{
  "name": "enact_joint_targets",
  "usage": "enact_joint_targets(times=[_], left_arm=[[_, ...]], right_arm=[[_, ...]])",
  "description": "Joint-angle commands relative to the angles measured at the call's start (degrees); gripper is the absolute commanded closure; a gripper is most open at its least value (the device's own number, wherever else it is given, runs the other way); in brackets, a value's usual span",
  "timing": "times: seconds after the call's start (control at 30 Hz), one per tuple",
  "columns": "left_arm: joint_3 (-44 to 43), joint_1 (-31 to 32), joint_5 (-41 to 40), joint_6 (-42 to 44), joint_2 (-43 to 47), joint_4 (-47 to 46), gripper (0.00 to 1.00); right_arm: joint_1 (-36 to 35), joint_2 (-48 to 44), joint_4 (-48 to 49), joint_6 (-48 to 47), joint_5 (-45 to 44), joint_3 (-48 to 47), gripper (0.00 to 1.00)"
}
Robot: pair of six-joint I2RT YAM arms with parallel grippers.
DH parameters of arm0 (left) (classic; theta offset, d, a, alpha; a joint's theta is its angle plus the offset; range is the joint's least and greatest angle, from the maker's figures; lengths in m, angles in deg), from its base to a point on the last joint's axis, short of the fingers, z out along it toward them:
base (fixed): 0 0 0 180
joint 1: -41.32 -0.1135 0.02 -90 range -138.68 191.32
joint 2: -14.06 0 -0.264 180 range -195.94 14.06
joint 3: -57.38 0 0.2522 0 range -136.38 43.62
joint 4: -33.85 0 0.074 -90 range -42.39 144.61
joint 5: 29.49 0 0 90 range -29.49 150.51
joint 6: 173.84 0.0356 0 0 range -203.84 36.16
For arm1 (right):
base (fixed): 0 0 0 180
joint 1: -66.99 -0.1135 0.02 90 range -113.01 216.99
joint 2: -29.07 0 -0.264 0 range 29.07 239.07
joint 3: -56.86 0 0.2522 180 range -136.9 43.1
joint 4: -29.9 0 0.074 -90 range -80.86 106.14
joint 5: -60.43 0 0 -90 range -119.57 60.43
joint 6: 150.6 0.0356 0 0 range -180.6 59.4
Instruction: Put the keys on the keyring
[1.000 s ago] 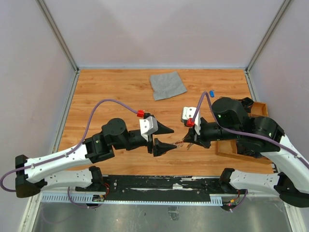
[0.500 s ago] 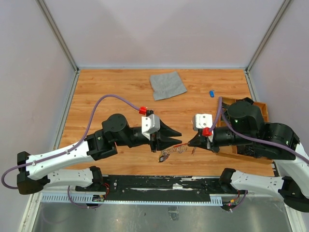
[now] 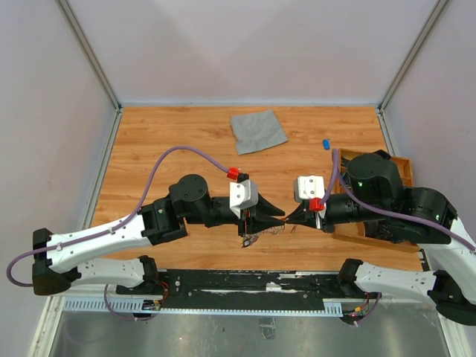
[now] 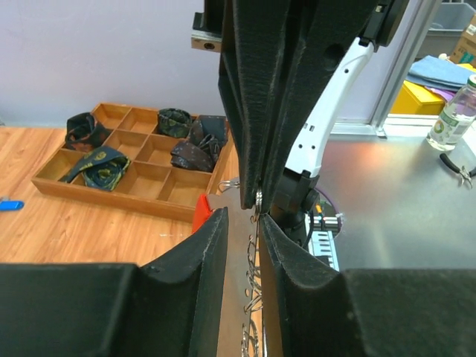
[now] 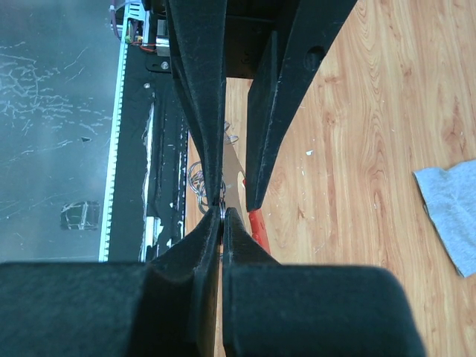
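Observation:
My two grippers meet tip to tip above the table's near middle. The red keyring [image 3: 285, 220] runs between them, and its red edge [image 4: 201, 213] shows beside my left fingertip. My left gripper [image 3: 277, 216] has its jaws drawn in narrow around the loop. The silvery chain [image 4: 253, 290] hangs down through the slit between them. My right gripper [image 5: 222, 210] is shut on a small silver ring [image 4: 258, 199] at the keyring's end. Of the keys I see only one, with a blue head [image 3: 326, 143], lying far back right on the wood.
A grey cloth square [image 3: 258, 131] lies at the back centre. A wooden compartment tray [image 4: 111, 195] holding dark rolled items sits at the table's right edge [image 3: 402, 165]. The black rail with the arm bases runs along the near edge.
My left gripper moved right to the keyring and narrowed its jaws around it. My right gripper stayed about where it was, shut all the while.

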Motion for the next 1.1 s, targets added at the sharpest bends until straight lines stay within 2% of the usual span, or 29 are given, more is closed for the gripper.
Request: enact_joint_targets(times=[0.0, 0.13, 0.37, 0.57, 0.77, 1.07], left_arm=[[-2.1, 0.8, 0.9, 0.8, -0.2, -0.4, 0.73], [-2.2, 1.1, 0.8, 0.7, -0.6, -0.3, 0.8], [-2.2, 1.5, 0.7, 0.6, -1.1, -0.4, 0.82], [-2.3, 1.5, 0.2, 0.1, -1.1, -1.3, 0.98], [-1.3, 1.5, -1.2, -0.9, -0.4, -2.8, 1.0], [-0.3, 1.5, -4.2, -2.1, 0.2, -3.7, 1.0]], right_arm=[[0.4, -0.3, 3.6, -1.3, 1.4, 0.2, 0.99], [0.3, -0.3, 4.0, -1.2, 1.2, 0.4, 0.99], [0.3, -0.3, 4.5, -0.9, 1.4, 1.2, 0.99], [0.3, 0.2, 4.5, -0.9, 1.7, 2.1, 0.99], [0.3, 0.1, 4.5, -0.9, 2.0, 2.4, 0.99], [0.3, -1.9, 5.0, -0.5, 0.0, 3.2, 0.78]])
